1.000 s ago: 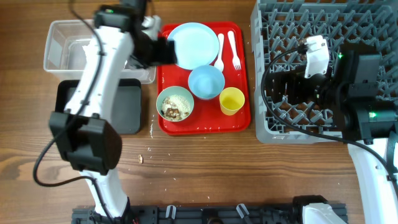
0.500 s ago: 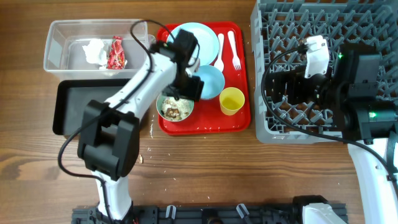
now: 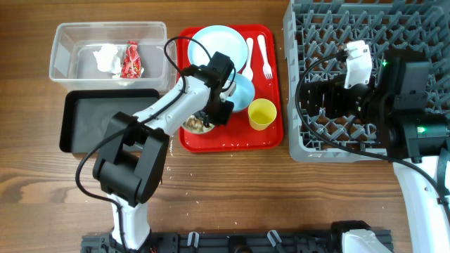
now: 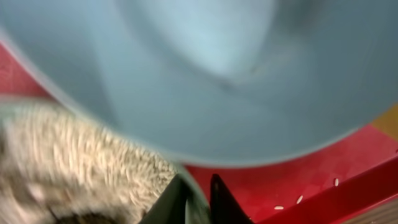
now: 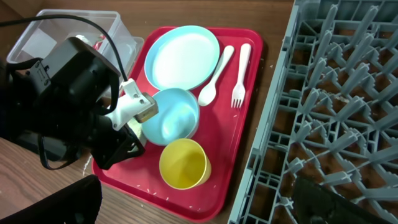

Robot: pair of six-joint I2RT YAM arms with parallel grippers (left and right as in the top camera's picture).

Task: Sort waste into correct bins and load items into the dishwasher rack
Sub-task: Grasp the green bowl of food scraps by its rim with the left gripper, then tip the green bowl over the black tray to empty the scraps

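Left wrist view: left gripper (image 4: 198, 190) pinched on green bowl (image 4: 25, 111) rim, beside blue bowl (image 4: 217, 81) on red tray (image 4: 261, 180). Right wrist view: right gripper (image 5: 196, 186) wide apart above rack (image 5: 336, 93). Overhead: wrapper (image 3: 131, 60) and napkin (image 3: 105, 56) in clear tub (image 3: 67, 31).

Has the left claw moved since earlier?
Yes. The left claw went from the red tray's far left corner toward its near edge, to the pale green bowl.
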